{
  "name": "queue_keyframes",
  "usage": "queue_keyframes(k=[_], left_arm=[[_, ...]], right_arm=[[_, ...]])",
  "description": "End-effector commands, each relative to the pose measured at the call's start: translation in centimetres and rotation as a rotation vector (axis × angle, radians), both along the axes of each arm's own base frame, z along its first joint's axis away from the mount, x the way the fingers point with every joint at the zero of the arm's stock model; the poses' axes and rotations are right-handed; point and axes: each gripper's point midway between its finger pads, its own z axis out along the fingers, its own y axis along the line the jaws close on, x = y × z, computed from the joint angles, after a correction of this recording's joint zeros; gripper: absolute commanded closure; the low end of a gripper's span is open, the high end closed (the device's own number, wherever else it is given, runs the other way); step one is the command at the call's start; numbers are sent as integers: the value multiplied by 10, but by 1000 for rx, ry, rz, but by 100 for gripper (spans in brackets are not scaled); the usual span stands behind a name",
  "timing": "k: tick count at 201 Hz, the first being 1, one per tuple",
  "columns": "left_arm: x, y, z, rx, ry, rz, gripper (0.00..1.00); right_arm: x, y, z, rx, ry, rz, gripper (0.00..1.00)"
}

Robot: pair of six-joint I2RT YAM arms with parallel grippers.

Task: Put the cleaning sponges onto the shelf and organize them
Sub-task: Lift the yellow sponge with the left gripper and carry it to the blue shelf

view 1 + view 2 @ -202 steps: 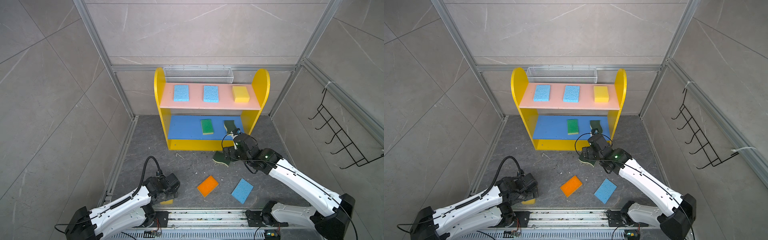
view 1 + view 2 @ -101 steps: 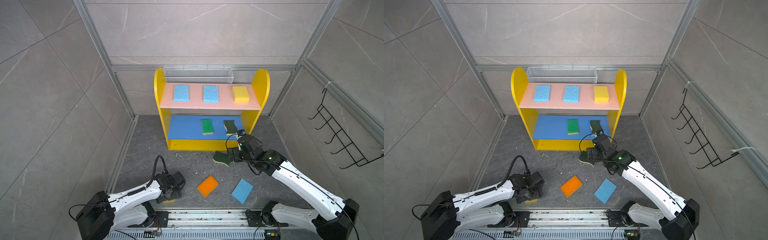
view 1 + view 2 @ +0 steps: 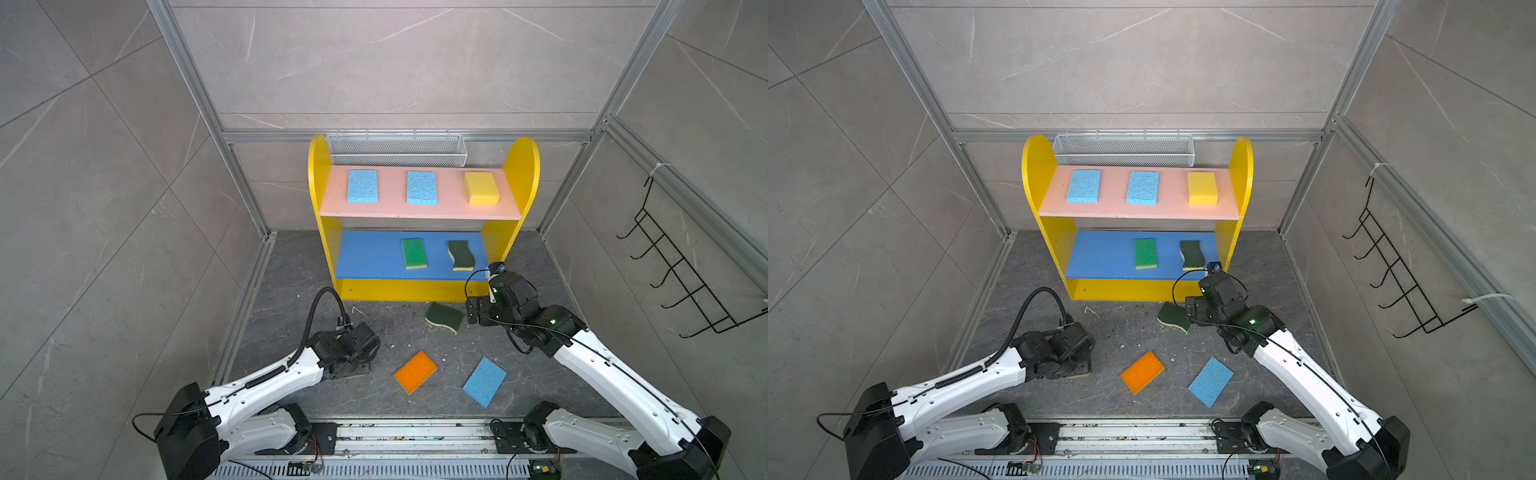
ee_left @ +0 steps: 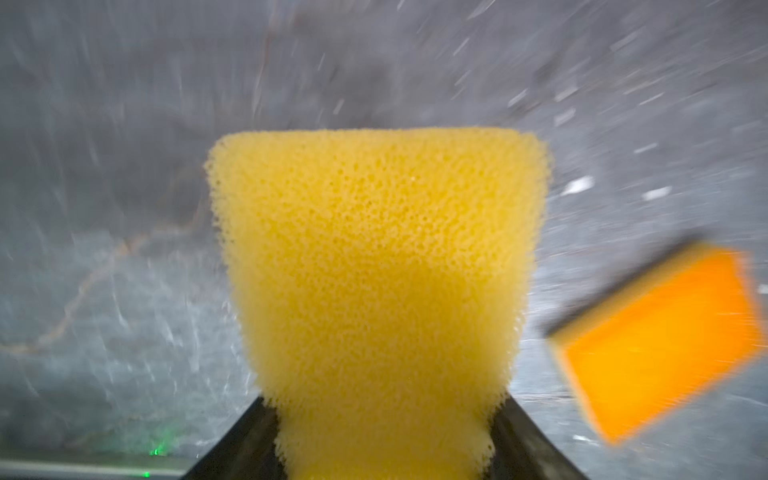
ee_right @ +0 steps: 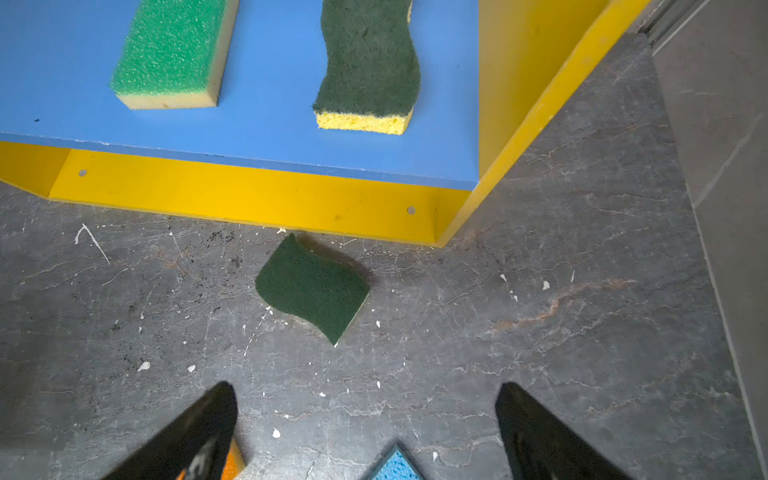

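The shelf [image 3: 528, 166] stands at the back. Its pink board carries two light blue sponges [image 3: 362, 185] [image 3: 422, 188] and a yellow one [image 3: 481, 188]. A green sponge [image 3: 414, 253] and a dark-green wavy sponge [image 3: 461, 255] lie on the blue board. On the floor lie another wavy sponge [image 3: 444, 317], an orange sponge [image 3: 415, 371] and a light blue sponge [image 3: 484, 381]. My left gripper [image 4: 384, 415] is shut on a yellow sponge [image 4: 374, 270], pinching its near end low over the floor. My right gripper [image 5: 365, 388] hangs open beside the floor's wavy sponge [image 5: 313, 289].
A white wire mesh basket [image 3: 397, 149] hangs behind the shelf top. A black hook rack [image 3: 681, 282] is on the right wall. Metal frame posts and tiled walls close in both sides, and a rail [image 3: 415, 434] runs along the front edge.
My left gripper has shifted right over the yellow sponge and closed on it. My right gripper has shifted a little to the right, still open.
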Motion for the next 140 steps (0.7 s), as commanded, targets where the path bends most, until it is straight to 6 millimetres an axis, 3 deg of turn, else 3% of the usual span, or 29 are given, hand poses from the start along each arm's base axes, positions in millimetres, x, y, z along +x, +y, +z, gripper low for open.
queue_keyframes(k=[1, 53, 98, 140], left_arm=[[28, -8, 31, 67, -106, -97, 36], [97, -27, 68, 122, -204, -174, 36], [147, -17, 94, 206, -325, -165, 36], [182, -13, 116, 221, -492, -154, 36]], right_arm=[[-8, -1, -4, 8, 9, 27, 0], [-12, 0, -3, 36, 11, 30, 0], [-12, -1, -1, 30, 13, 29, 0], [-9, 0, -5, 20, 32, 27, 0]])
